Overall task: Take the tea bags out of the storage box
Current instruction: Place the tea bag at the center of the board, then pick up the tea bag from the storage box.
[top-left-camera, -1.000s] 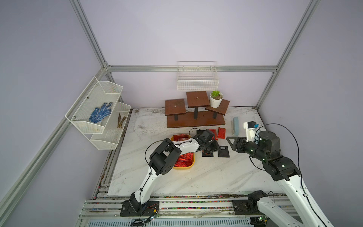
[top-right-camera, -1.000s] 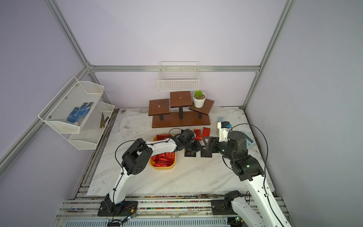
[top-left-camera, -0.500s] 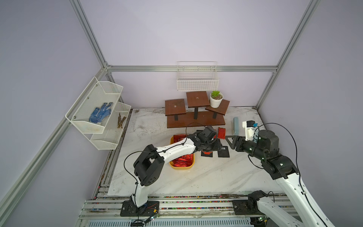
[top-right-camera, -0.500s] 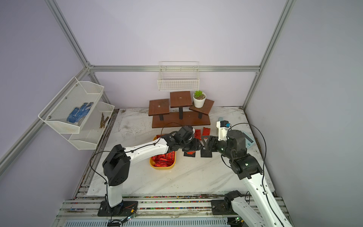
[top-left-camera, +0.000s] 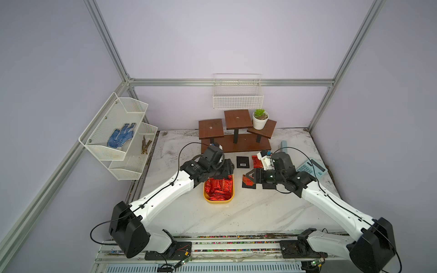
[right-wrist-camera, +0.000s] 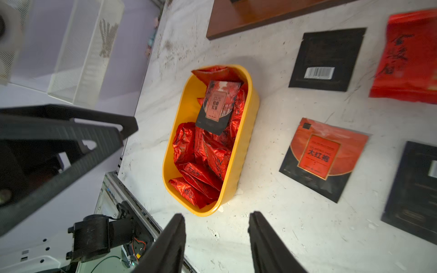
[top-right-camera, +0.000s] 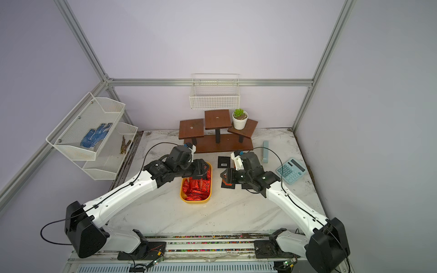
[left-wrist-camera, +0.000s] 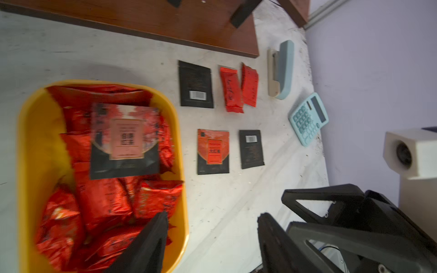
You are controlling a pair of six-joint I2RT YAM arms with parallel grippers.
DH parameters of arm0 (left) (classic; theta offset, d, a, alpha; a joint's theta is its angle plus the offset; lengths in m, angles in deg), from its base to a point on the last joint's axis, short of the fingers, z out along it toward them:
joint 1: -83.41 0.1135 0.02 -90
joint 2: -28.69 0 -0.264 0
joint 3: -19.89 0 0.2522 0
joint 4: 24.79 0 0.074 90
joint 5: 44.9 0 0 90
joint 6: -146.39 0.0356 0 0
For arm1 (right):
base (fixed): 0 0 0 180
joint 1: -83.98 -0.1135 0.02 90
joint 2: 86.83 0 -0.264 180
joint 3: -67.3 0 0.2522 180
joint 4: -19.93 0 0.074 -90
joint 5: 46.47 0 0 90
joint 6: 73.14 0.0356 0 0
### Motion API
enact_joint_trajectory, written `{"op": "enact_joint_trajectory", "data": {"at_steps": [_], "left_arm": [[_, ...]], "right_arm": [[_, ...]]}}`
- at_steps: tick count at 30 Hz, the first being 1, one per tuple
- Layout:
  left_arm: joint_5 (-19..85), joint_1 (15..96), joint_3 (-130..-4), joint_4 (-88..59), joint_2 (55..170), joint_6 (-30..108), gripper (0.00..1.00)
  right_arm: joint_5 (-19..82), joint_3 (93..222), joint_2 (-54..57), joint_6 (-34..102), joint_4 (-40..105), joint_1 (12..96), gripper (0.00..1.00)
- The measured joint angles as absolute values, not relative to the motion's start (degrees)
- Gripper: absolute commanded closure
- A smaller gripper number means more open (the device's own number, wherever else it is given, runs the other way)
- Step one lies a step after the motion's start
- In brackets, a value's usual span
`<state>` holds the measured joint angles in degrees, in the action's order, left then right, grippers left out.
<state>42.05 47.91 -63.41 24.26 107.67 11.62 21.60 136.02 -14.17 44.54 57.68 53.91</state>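
Risk: our left claw (left-wrist-camera: 212,216), jaws wide & empty, seems to be straddling the storage box (top-left-camera: 218,201) wall at frame centre. Dropping, we're likely snagging the rim & tipping the tea bags (top-left-camera: 218,189) inside. Left arm's reaching fwd, wrist pitched down. Right claw (right-wrist-camera: 216,215), part-open, empty, is hovering over sachets (right-wrist-camera: 324,158) on the worktop (top-left-camera: 248,212).

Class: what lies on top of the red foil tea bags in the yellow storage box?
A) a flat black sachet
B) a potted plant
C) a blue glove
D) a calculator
A: the left wrist view shows a flat black sachet resting on the red foil tea bags inside the yellow storage box.
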Motion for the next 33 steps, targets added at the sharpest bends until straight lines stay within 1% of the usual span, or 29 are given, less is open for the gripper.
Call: {"op": "enact_joint_trajectory", "data": {"at_steps": [3,8,9,11,13,20,25,26,28,33], "left_arm": [[40.46,52.89,-60.99,26.03,106.22,12.93,0.34],[36.50,58.66,-58.30,27.51,105.70,15.38,0.35],[35.63,59.60,-57.95,27.54,105.70,15.64,0.35],[33.55,61.63,-57.18,27.36,105.70,16.54,0.35],[31.91,63.10,-56.33,27.03,105.70,17.04,0.35],[26.29,67.01,-50.73,25.68,104.34,17.61,0.35],[24.79,68.10,-49.25,25.90,101.26,17.63,0.35],[24.59,68.26,-49.25,25.83,100.72,17.65,0.35],[24.24,68.41,-49.25,25.88,99.89,17.63,0.35],[23.78,68.48,-47.83,25.39,98.42,17.54,0.35]], "right_arm": [[22.91,140.07,-8.20,41.68,58.45,51.92,0.48],[25.16,147.63,-0.09,35.34,59.32,49.91,0.47],[25.44,148.85,1.29,34.12,59.50,49.58,0.48],[26.19,151.87,4.76,31.14,60.35,48.67,0.55],[27.15,154.58,8.06,28.43,61.51,47.55,0.57],[30.91,162.05,17.94,20.52,66.95,43.20,0.50],[32.63,163.58,21.18,18.38,68.85,42.28,0.50],[32.87,163.83,21.57,18.05,69.16,42.11,0.51],[33.73,164.22,22.18,17.61,69.60,42.00,0.58],[34.95,164.50,22.60,16.83,70.03,41.15,0.84]]}}
